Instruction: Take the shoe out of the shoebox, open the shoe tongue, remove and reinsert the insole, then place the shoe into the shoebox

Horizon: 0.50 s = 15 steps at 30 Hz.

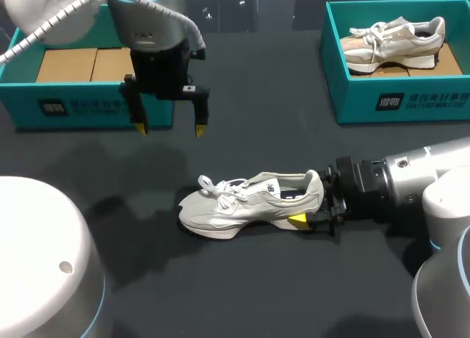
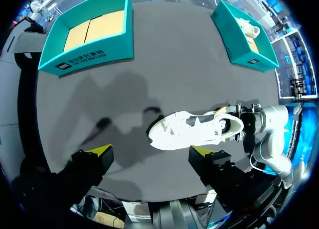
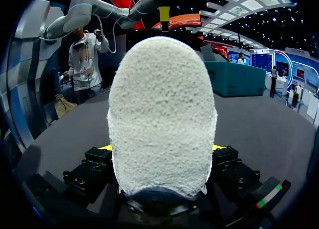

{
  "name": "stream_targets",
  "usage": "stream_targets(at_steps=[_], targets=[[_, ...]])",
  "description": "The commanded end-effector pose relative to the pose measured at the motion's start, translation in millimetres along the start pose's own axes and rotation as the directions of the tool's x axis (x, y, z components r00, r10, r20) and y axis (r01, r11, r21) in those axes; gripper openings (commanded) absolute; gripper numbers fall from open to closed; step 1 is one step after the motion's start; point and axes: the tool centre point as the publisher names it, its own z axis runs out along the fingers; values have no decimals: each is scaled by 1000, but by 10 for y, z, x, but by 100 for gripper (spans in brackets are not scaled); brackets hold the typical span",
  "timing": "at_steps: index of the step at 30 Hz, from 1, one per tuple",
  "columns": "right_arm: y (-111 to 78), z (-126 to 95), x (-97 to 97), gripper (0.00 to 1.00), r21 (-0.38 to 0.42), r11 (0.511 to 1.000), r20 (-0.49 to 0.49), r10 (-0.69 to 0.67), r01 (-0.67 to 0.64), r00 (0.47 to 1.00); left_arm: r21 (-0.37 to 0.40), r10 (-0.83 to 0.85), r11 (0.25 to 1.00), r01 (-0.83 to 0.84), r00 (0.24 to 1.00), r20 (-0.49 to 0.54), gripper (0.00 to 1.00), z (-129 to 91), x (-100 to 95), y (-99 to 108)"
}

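Head view: the shoe [image 1: 246,204] is seen standing on its sole on the table [image 1: 242,294], out of both boxes, toe turned toward the left arm's side.
Right gripper [image 1: 308,206]: clamped on the heel [image 3: 162,114]. In the right wrist view the heel is pressed between the two yellow tips [image 3: 217,147], one at each side.
Left gripper [image 1: 170,127]: held above the table behind the toe, its fingers spread apart with nothing between them.
Left shoebox [image 1: 88,106]: only a cardboard floor is shown inside.
Right shoebox [image 1: 396,99]: a second shoe [image 1: 396,38] is lying in it.
Step judged: the shoe is out, and the tongue is yet to be opened.
Handling: the shoe is judged light. The upper is likely soft and easily dented, the sole stiffer, and the cloth is unlikely to slip under the pads.
Hold: the heel is judged the firmest anchor and is already pinned.
Next grasp: the tongue's free top edge, behind the laces [image 1: 220,186], would best be pinched by the left gripper and pulled gently, since the loose laces could be snagged.
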Motion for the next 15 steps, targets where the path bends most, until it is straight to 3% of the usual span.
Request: stream_targets(at_steps=[1,15], targets=[[6,15,8,0,1,1000,3,-1,1,1000,-26,-19,999,20,1000,23,100,171,380,91],[6,15,8,0,1,1000,3,-1,1,1000,-36,-13,999,16,997,79,100,567,1124,232]])
